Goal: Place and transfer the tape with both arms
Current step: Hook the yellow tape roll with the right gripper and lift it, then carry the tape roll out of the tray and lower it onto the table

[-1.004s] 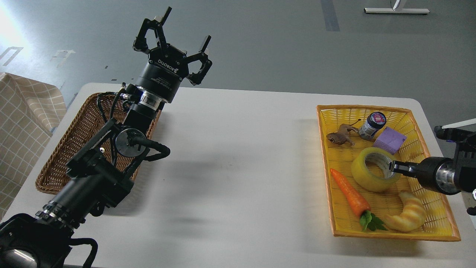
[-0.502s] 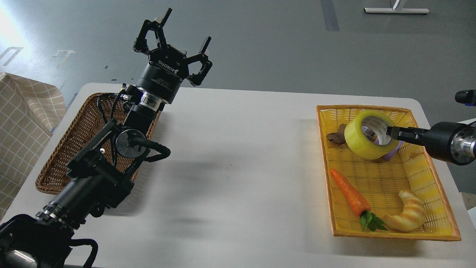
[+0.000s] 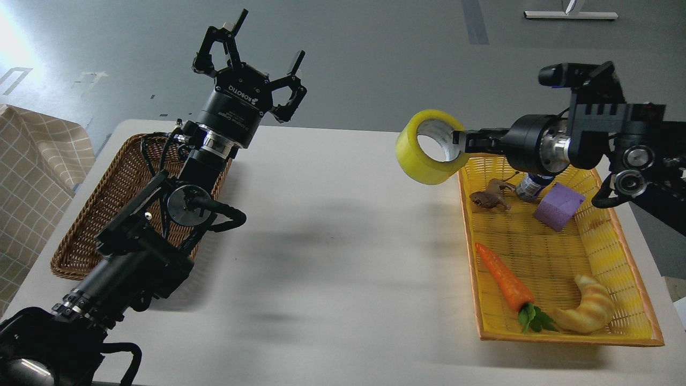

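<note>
I go from the near side outward. At about 4 o'clock stands the yellow plastic basket (image 3: pixel 611 252), with a toy carrot (image 3: pixel 504 281) and a toy croissant (image 3: pixel 589 311) at its near end, then a purple block (image 3: pixel 560 206), a brown toy animal (image 3: pixel 487 199) and a small jar (image 3: pixel 530 185) farther in. At 9 o'clock is the brown wicker basket (image 3: pixel 102 214), partly hidden by my left arm.

Above the table, at about 1 o'clock, my right gripper (image 3: pixel 465 143) holds the tape (image 3: pixel 426 147) in the air, just past the far left corner of the yellow basket. One finger goes inside the core and the grip is closed on the ring wall at its right side. The roll is thick, translucent yellow, with a grey-white printed core, and it stands on edge with the hole toward me.

My worry is this grip: it takes only one side of the wall, so I judge the roll may swing or slip out during a fast move, and then roll off the table.

Farthest, at 11 o'clock, my left gripper (image 3: pixel 252 61) points up with its fingers spread wide and nothing in it. If the two grippers meet badly aligned, the fingers may knock the tape away.
</note>
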Tool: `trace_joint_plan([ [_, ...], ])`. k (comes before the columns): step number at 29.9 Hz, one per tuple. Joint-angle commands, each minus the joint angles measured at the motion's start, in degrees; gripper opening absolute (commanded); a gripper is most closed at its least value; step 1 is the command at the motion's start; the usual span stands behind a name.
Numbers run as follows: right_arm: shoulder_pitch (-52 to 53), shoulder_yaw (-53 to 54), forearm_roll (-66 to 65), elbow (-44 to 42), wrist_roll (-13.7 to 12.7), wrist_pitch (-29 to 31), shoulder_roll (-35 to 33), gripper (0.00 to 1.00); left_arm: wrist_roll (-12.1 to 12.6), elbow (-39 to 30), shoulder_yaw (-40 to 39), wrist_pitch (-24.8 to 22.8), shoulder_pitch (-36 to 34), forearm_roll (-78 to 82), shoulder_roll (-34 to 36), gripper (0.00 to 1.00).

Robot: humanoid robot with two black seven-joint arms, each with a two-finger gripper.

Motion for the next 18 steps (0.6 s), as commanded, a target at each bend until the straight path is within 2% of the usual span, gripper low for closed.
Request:
trace_joint_plan([
  [1, 1.9, -3.4, 0.1, -3.1, 0.1, 0.0, 5.9, 0.0, 0.0, 0.0, 0.0, 0.0, 0.0, 0.0, 0.0, 0.98],
  [7, 2.1, -7.1, 0.0, -6.9, 0.0, 0.0, 13.5, 0.0, 0.0, 0.0, 0.0, 0.0, -0.3, 0.0, -0.1, 0.98],
  [14, 2.1, -11.9, -0.5, -8.8, -0.1, 0.0, 16.9, 0.0, 0.0, 0.0, 0.0, 0.0, -0.6, 0.0, -0.2, 0.98],
  [18, 2.5, -12.6, -0.7, -14.1, -0.2, 0.0, 20.7, 0.0, 0.0, 0.0, 0.0, 0.0, -0.6, 0.0, -0.2, 0.98],
])
